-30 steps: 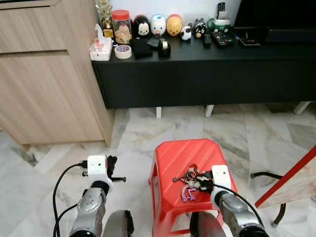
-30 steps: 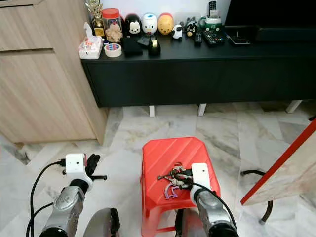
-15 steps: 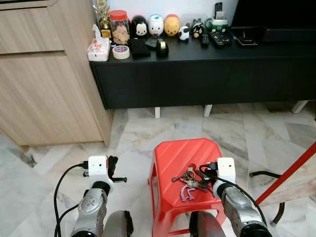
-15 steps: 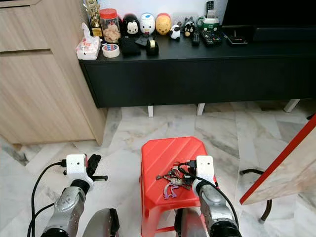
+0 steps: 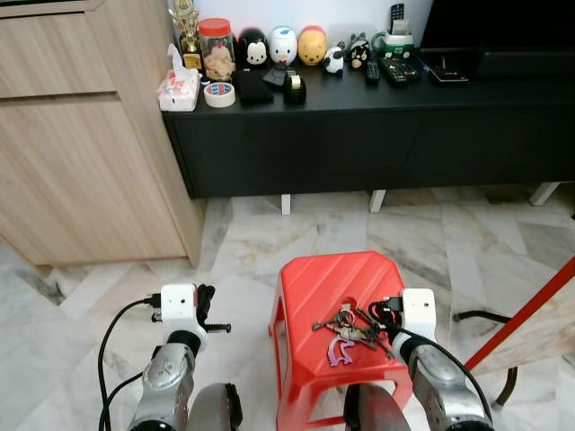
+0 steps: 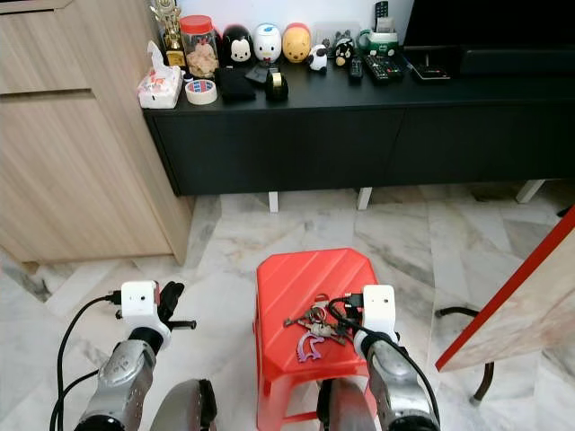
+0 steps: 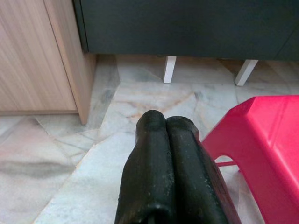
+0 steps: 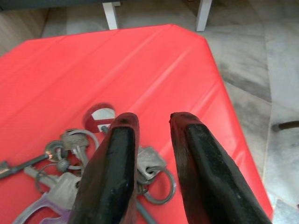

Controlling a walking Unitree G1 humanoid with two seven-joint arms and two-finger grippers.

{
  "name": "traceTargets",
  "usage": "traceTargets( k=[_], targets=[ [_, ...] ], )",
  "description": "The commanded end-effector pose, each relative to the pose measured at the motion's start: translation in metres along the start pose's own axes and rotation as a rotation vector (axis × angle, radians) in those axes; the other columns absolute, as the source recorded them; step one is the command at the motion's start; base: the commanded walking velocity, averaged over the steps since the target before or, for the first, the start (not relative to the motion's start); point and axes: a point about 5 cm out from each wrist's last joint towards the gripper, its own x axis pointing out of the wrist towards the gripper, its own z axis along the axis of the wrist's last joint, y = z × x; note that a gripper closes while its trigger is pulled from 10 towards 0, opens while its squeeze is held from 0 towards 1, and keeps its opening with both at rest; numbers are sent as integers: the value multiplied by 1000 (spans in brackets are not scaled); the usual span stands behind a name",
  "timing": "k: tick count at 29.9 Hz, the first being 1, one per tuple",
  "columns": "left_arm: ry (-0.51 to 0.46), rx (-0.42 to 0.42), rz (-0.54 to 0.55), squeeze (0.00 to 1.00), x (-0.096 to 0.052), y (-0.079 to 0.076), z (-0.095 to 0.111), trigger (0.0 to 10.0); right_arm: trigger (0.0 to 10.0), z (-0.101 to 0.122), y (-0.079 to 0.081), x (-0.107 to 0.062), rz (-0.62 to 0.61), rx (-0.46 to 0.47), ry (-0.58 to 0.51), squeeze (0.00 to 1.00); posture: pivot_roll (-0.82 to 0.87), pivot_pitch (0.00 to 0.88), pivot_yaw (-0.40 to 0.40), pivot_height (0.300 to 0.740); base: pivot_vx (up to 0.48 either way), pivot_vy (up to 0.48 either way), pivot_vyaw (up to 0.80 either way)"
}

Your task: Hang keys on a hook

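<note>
A bunch of keys [image 5: 344, 325] with a purple tag lies on the near part of a red plastic stool [image 5: 332, 278]. My right gripper [image 5: 378, 316] hovers low over the stool at the right edge of the bunch. In the right wrist view its fingers [image 8: 122, 140] stand open with a narrow gap, and the key rings [image 8: 152, 172] lie on the stool just under them. Nothing is gripped. My left gripper [image 5: 204, 299] is held out over the floor to the left of the stool, shut and empty [image 7: 166, 125].
A long black low cabinet [image 5: 377, 135] stands ahead with figurines, a jar, tape and remotes on top. A light wooden cupboard [image 5: 81, 153] is at the left. A red-edged board [image 5: 530, 323] leans at the right. Marble floor surrounds the stool.
My right gripper has shifted a little to the right across the stool, from over the keys to their right edge. The keys and my left arm have not moved.
</note>
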Motion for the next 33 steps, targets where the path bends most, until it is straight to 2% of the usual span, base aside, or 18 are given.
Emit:
traceTargets(
  k=[1,3,6,11,20,33],
  targets=[
    [18,9,-10,0,-3,-1,-6,10000,10000,-3,0,-2,-3,26,9,0,-27,68,-18,607,0,0,0],
    [18,9,-10,0,-3,-1,-6,10000,10000,-3,0,-2,-3,26,9,0,-27,68,-18,607,0,0,0],
    [19,18,-19,0,-2,-2,-6,10000,10000,-22,0,-3,-16,61,113,0,-24,69,-15,607,0,0,0],
    [17,24,-23,0,-2,-2,-5,10000,10000,-29,-1,-2,-25,106,160,0,-24,69,-15,607,0,0,0],
    [18,31,-18,0,-3,0,-5,10000,10000,-26,-5,5,-40,157,181,0,-15,70,-17,607,0,0,0],
    [17,39,-18,0,-4,1,-6,10000,10000,-32,-4,5,-41,189,197,0,-10,75,-13,607,0,0,0]
  ],
)
